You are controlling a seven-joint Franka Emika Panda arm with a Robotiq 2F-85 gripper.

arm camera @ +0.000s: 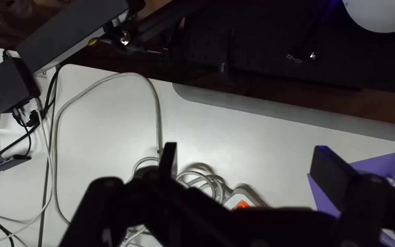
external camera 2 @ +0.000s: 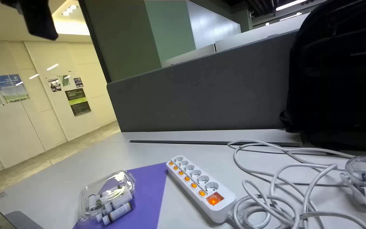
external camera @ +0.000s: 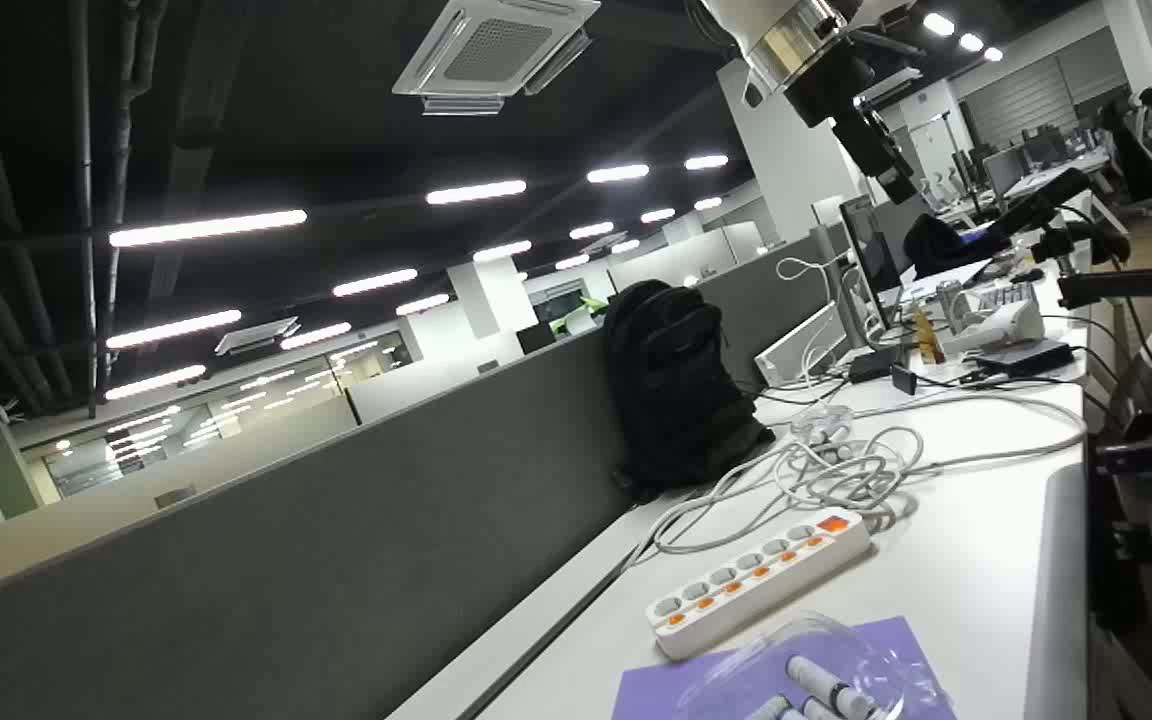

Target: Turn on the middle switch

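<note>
My black two-fingered gripper (arm camera: 246,157) is closest to the lens in the wrist view, its flat-tipped fingers (arm camera: 331,178) set wide with nothing held between them. Below it, through that gap, shows one end of the long white plastic power strip (arm camera: 235,196), carrying a large, lit orange switch (arm camera: 242,205); the gripper's own body hides the rest. Just beyond one finger runs loose grey looped cable (arm camera: 158,120), and past the other lies a flat purple sheet (arm camera: 372,168).

In an exterior view the power strip (external camera: 776,590) stretches over the smooth white tabletop (external camera: 986,530), well below the gripper and apart from it.

In an exterior view I can count the small orange plastic switches (external camera 2: 187,178): six in a row, seven with the large one, so I take the middle to be the fourth. Whether it is on, I can't tell. What I take for one of the gripper's fingers (external camera 2: 40,19) hangs blurred, well clear of the strip.

I judge this to be the approach, with no press made. The next move calls for bringing the fingertips together into one narrow point, coming down over the strip's middle, lining up on that single switch and pressing straight down without nudging its neighbours.
</note>
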